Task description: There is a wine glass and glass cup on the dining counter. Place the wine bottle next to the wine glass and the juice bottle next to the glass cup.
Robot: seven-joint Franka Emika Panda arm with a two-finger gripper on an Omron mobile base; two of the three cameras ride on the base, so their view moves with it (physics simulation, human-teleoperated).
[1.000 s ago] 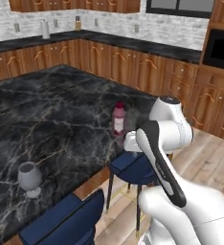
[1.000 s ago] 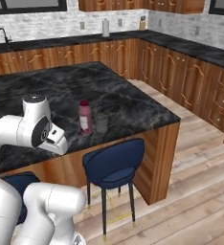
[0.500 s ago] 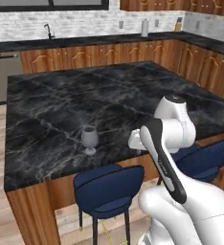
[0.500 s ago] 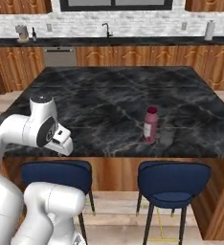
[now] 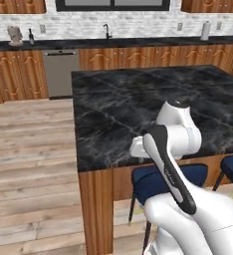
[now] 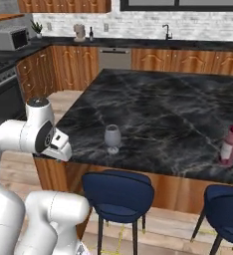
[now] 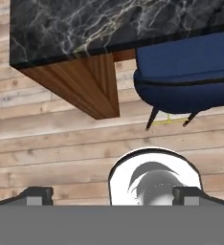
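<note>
The gripper (image 7: 112, 196) hangs off the near left corner of the dining counter (image 6: 178, 109), pointing down at the wooden floor (image 7: 51, 143), its jaws spread wide with nothing between them. In the hand view the two dark fingertips (image 7: 35, 195) stand far apart at the bottom, with the counter's corner and a blue stool (image 7: 185, 76) beyond them.

In the right base view the wine glass (image 6: 112, 138) stands upright near the counter's near edge, left of the middle. The juice bottle (image 6: 230, 145) stands upright far to the right, also close to the near edge and well apart from the glass. A faint clear shape just beside the bottle may be the glass cup, but I cannot tell. Against the far wall, a small dark bottle (image 6: 91, 34) stands on the worktop (image 6: 138, 42) next to a pale jar (image 6: 79, 32).
</note>
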